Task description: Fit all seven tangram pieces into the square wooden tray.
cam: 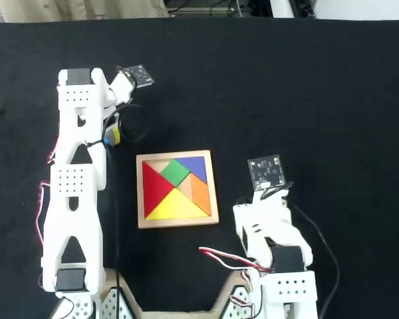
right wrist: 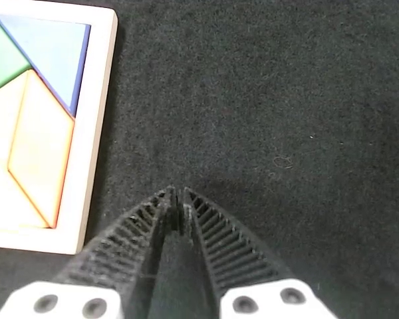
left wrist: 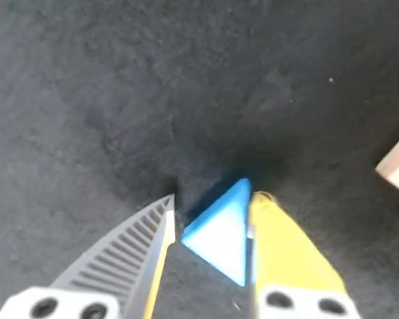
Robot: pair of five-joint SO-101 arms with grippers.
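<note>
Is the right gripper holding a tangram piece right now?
No, the right gripper is shut on nothing, over bare black cloth beside the wooden tray.

You've got a black, felt-covered desk spreading wide; behind its far edge, pale beige pleated fabric, tangled dark cables and a white panel.
</note>
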